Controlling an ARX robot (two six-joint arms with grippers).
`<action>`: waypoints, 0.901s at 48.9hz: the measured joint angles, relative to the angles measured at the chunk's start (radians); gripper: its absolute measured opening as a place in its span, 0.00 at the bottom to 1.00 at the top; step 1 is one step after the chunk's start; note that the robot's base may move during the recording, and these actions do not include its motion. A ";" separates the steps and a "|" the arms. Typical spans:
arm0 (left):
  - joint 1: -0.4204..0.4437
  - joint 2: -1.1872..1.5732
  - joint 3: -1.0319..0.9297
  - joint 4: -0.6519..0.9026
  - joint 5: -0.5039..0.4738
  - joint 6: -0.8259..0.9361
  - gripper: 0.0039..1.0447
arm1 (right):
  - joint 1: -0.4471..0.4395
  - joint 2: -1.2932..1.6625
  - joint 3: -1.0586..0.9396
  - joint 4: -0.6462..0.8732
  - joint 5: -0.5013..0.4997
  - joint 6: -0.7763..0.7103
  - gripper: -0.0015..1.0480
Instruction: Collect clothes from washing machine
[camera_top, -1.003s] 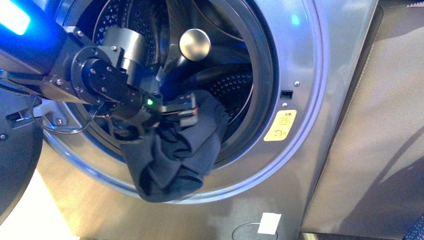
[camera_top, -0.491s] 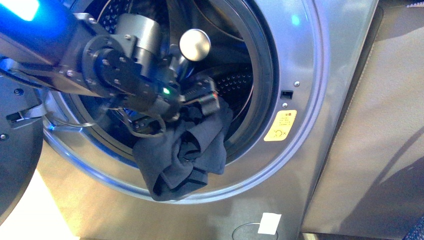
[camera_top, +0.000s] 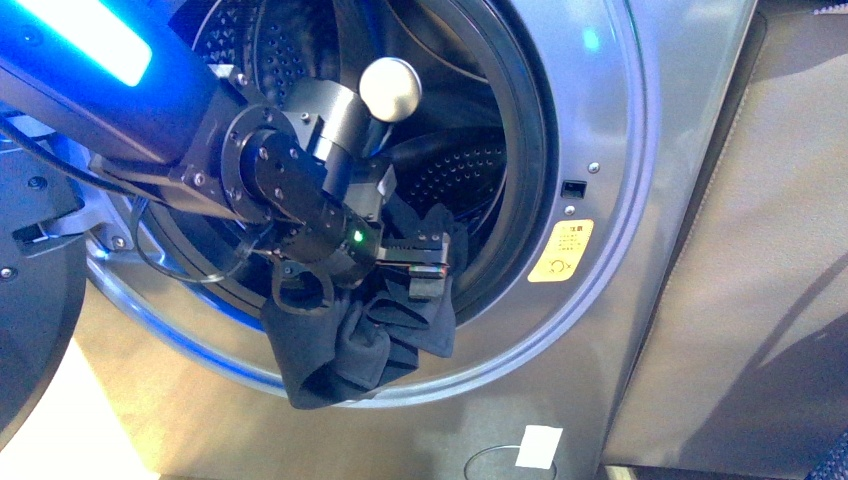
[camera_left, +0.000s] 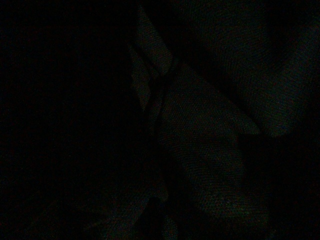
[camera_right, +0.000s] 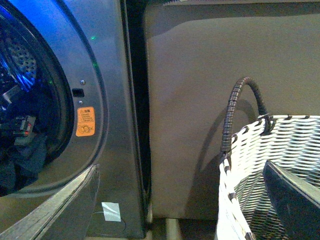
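Observation:
The grey washing machine (camera_top: 640, 150) stands with its round mouth open; the perforated drum (camera_top: 455, 175) shows inside. My left gripper (camera_top: 425, 265) is open at the dark navy clothes (camera_top: 345, 345), which hang in a bundle over the lower rim of the mouth. The left wrist view is dark. In the right wrist view the washing machine (camera_right: 107, 65) is at the left with its orange sticker (camera_right: 85, 121), and the clothes (camera_right: 22, 160) hang in its mouth. My right gripper (camera_right: 170, 210) is open and empty, apart from the machine, between it and the basket.
The open porthole door (camera_top: 30, 330) hangs at the far left. A beige cushioned panel (camera_top: 760, 250) stands beside the machine. A grey-white woven basket (camera_right: 280, 165) with a dark handle sits close to my right gripper. A white label (camera_top: 540, 446) is low on the machine's front.
My left arm has swung right and then downward with its gripper open at the clothes. The bundle has shifted right along the lower rim of the mouth.

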 joint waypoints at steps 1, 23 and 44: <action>0.004 0.001 0.000 0.005 0.001 0.000 0.94 | 0.000 0.000 0.000 0.000 0.000 0.000 0.93; 0.026 0.003 -0.028 0.071 0.018 0.007 0.23 | 0.000 0.000 0.000 0.000 0.000 0.000 0.93; 0.026 -0.191 -0.288 0.255 0.113 0.048 0.16 | 0.000 0.000 0.000 0.000 0.000 0.000 0.93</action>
